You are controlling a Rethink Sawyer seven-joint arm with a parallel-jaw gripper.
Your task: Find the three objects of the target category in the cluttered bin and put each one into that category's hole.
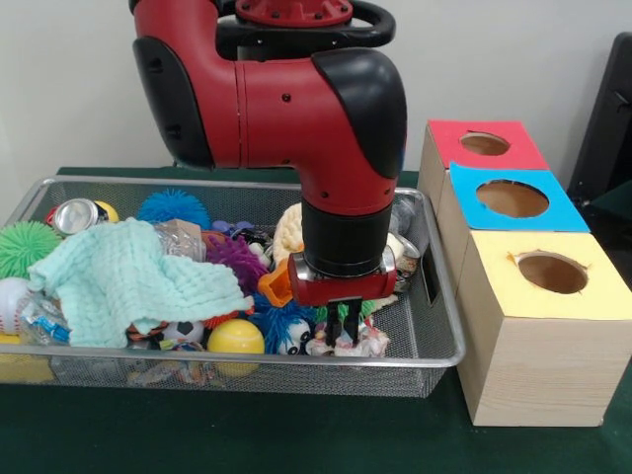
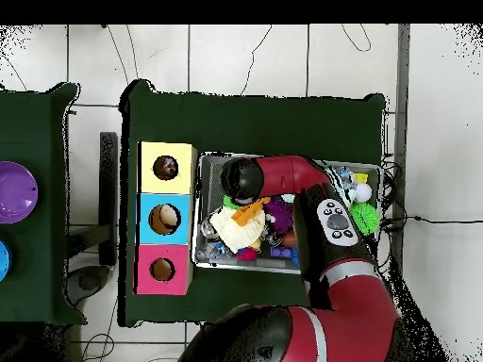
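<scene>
A: In the wire bin (image 1: 439, 348) on the green desk (image 1: 296, 434), what's the gripper (image 1: 344, 322) doing?

B: It's down among the clutter at the box end of the bin, beside a yellow ball (image 1: 236, 339) and a mint cloth (image 1: 123, 279). I can't tell whether it grips anything.

A: And the holes?

B: Just beside the bin: yellow box (image 1: 546, 326), blue box (image 1: 513, 199), red box (image 1: 484, 145), each with a round hole on top.

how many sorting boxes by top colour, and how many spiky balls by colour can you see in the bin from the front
Red-topped box: 1
Blue-topped box: 1
Yellow-topped box: 1
Green spiky balls: 2
Blue spiky balls: 2
Purple spiky ball: 1
Total: 8; more may lie hidden under the mint cloth and the arm.
</scene>
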